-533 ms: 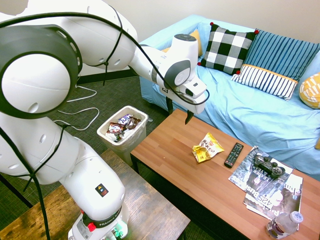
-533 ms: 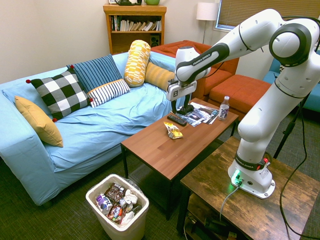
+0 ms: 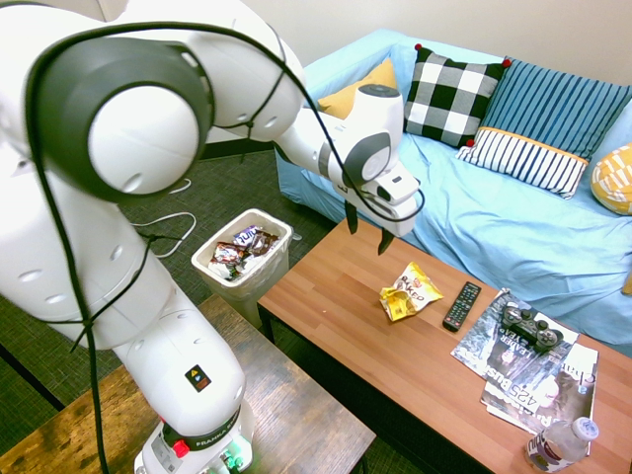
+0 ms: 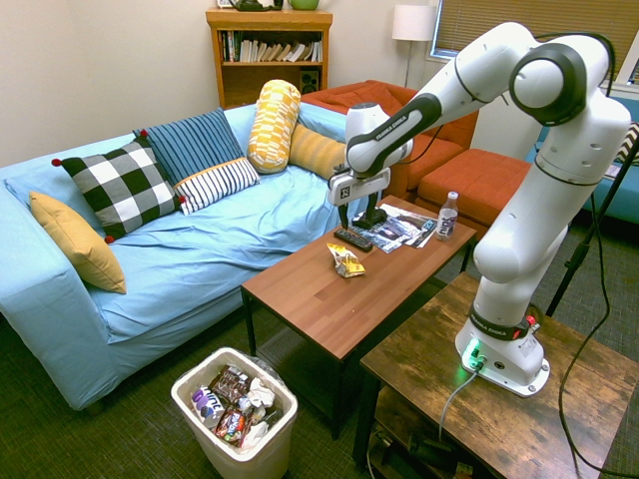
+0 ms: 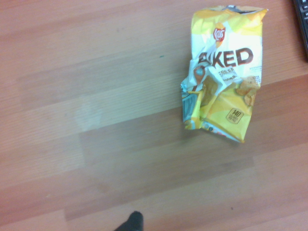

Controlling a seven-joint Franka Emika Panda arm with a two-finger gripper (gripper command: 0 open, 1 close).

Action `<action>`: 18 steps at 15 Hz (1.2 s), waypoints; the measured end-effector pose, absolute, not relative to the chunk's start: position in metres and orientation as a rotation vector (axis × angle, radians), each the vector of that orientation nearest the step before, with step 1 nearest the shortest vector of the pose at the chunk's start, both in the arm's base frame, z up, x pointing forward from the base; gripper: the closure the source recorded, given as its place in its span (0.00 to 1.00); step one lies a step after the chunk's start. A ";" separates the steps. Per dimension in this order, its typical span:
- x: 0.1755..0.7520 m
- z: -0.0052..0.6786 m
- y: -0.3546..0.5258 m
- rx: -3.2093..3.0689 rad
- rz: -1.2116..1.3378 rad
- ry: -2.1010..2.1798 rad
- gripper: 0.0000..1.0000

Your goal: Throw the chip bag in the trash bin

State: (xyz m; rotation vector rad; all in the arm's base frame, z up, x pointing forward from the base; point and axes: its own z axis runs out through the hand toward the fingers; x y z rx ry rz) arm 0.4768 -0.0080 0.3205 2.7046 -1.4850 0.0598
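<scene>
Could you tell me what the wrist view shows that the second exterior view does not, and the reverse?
Only the wrist view shows the print on the chip bag: the word "BAKED" and a red logo.

Only the second exterior view shows the trash bin with wrappers inside, the blue sofa, the water bottle and the open end effector above the table.

Both show the chip bag lying on the wooden coffee table beside the black remote.

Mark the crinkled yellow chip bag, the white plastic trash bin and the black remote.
crinkled yellow chip bag (image 3: 410,291), first exterior view, middle
white plastic trash bin (image 4: 196,416), second exterior view, rim
black remote (image 3: 462,305), first exterior view, middle
</scene>
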 end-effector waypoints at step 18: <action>0.557 0.108 -0.057 2.459 -0.230 -1.609 0.00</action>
